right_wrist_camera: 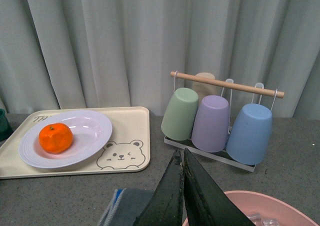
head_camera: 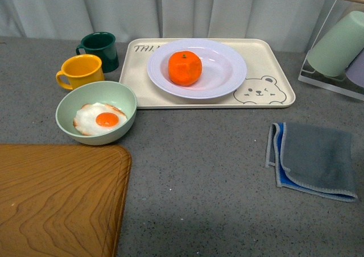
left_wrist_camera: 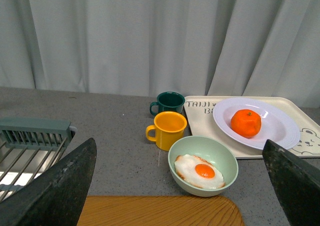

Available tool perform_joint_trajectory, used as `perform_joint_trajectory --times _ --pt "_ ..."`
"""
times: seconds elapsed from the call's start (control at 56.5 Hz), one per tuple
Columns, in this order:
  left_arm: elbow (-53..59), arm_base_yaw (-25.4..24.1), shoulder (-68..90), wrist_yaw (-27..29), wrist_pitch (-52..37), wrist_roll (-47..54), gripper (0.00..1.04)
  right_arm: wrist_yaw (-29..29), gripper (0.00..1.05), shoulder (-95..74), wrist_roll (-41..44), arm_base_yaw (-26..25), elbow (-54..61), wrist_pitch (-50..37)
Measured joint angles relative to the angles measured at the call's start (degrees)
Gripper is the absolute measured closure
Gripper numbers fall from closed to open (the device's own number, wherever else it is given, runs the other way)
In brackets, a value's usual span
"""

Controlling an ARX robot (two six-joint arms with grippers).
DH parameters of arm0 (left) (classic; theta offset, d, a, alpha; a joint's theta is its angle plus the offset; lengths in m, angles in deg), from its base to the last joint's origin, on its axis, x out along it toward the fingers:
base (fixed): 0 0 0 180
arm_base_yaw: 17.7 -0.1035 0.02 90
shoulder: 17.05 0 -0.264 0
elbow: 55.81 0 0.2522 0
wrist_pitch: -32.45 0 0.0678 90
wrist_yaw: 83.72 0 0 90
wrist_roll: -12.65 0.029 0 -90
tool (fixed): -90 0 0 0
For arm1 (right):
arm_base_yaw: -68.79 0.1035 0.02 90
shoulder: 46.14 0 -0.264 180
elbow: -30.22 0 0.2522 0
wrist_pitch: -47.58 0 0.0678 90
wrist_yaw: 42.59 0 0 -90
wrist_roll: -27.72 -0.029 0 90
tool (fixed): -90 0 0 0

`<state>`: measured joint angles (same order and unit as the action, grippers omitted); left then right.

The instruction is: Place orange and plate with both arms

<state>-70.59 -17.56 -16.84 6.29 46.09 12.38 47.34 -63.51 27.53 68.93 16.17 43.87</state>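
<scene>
From my front camera I see the orange [head_camera: 184,67] sitting inside the white plate [head_camera: 227,69], a little toward the plate's left half, and the plate itself rests on the beige bear tray [head_camera: 273,100] at the back of the grey table [head_camera: 199,171]. Neither arm shows in that view. Left of the tray stand a dark green mug [head_camera: 99,49] and, just in front of it, a yellow mug [head_camera: 81,71]; the pale green bowl [head_camera: 96,112] with a fried egg [head_camera: 99,119] sits nearest me of the three, close to the tray's front left corner. A wooden board [head_camera: 57,200] fills the near left, and a folded grey and blue cloth [head_camera: 313,160] lies well to the right.

On the left wrist camera, the left gripper [left_wrist_camera: 180,186] has its two dark fingers [left_wrist_camera: 55,186] spread far apart at the edges of the frame, holding nothing, with the bowl and mugs between them in the distance (a grey dish rack [left_wrist_camera: 32,136] peeks in at the side).

On the right wrist camera, the right gripper [right_wrist_camera: 183,196] has its fingers pressed together with nothing between them. Beyond it I see a cup rack [right_wrist_camera: 225,86] with green, purple and blue cups hung upside down, and a pink basin [right_wrist_camera: 250,206] at the frame edge.
</scene>
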Motion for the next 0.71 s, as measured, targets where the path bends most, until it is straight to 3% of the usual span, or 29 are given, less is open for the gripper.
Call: perform_joint_trajectory --times 0.496,0.602,0.708 --pt "0.0 0.0 0.0 0.0 0.0 0.0 0.07 0.0 1.04 7.5 0.0 0.0 0.0 7.4" --pt "0.0 0.0 0.0 0.0 0.0 0.0 0.07 0.2 1.04 14.6 0.0 0.0 0.0 16.6" --pt "0.0 0.0 0.0 0.0 0.0 0.0 0.07 0.2 1.04 17.1 0.0 0.0 0.0 17.2"
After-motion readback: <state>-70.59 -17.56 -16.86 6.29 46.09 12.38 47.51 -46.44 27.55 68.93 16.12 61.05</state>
